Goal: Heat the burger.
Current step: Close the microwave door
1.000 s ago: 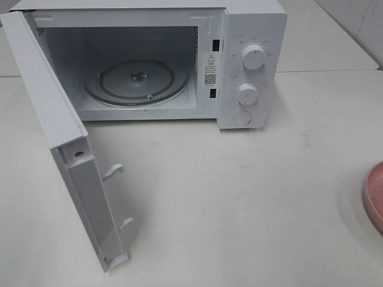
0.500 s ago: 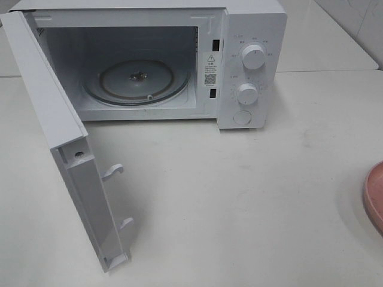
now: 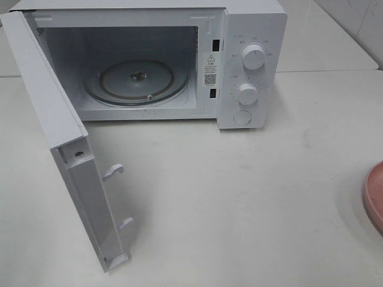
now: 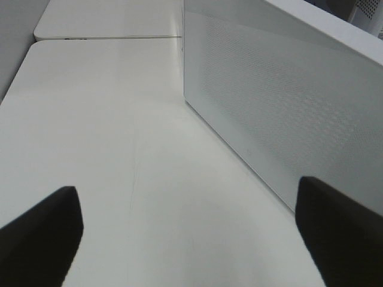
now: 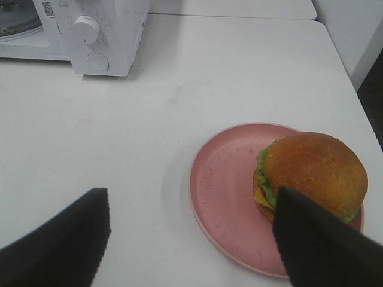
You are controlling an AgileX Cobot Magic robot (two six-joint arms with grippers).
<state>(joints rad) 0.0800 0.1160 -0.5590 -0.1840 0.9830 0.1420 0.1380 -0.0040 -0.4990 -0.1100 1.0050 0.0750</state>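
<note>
The burger (image 5: 314,164), with a golden-brown bun and a green lettuce frill, sits on a pink plate (image 5: 224,185) in the right wrist view. My right gripper (image 5: 188,239) hovers over the plate's near side, open, with one fingertip (image 5: 317,245) in front of the burger and nothing held. In the exterior high view only the plate's rim (image 3: 375,194) shows at the right edge; the burger and both grippers are out of that view. My left gripper (image 4: 191,239) is open and empty, low over the table beside the microwave door (image 4: 287,107).
The white microwave (image 3: 251,24) stands at the back with its door (image 3: 54,113) swung wide open toward the front left. Its glass turntable (image 3: 137,81) is bare. Two knobs (image 3: 254,57) are on the right panel. White tabletop (image 3: 239,197) lies between microwave and plate.
</note>
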